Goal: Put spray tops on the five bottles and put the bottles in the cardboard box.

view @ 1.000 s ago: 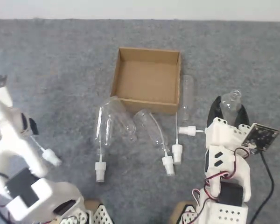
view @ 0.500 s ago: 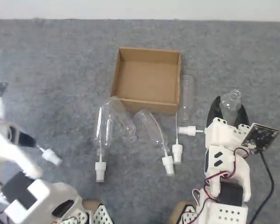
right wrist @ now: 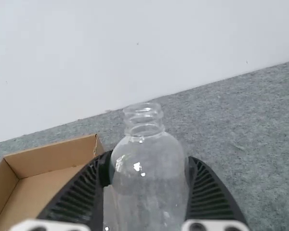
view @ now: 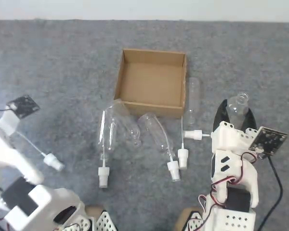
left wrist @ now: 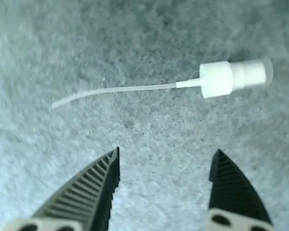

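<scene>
Left arm (view: 9,144) swung over a spray top (left wrist: 233,77), wrist view showing fingers (left wrist: 94,192) spread; right fingers (right wrist: 79,197) clasp bottle (right wrist: 147,163).

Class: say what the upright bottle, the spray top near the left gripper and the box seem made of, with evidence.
Bottle: clear glossy plastic, probably, possibly glass; it is see-through with glints.
Spray top: white matte plastic, it seems, with a translucent tube.
Box: brown matte cardboard, with plain folded walls.
</scene>
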You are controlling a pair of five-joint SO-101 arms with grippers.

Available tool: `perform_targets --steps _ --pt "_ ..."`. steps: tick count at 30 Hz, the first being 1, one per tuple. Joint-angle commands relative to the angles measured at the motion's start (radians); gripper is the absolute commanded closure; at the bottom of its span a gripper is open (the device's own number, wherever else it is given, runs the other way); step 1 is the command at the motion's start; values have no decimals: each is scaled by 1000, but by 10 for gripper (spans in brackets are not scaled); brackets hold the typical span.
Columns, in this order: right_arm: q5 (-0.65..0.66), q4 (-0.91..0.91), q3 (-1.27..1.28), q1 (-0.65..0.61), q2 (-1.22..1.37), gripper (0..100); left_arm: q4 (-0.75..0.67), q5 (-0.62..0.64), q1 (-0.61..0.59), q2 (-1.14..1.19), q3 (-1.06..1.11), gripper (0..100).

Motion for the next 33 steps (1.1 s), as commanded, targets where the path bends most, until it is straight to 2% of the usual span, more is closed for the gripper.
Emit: perform_targets --steps 1,9,14,18,26,33 --pt "-2 -28 -12 -8 -15 914 -26 -172 26 -12 -1 717" --pt "-2 -30 -9 -10 -15 914 -146 -180 147 -20 130 717" --pt "0 -30 -9 -33 -15 914 -138 -183 209 -20 140 717" --pt "51 -28 -8 -58 -15 914 -144 -184 247 -20 183 717" --pt "49 -27 -8 -58 -15 914 -147 -222 259 -20 254 717" --pt "51 -25 -8 -58 -15 914 -350 -218 261 -20 400 717"
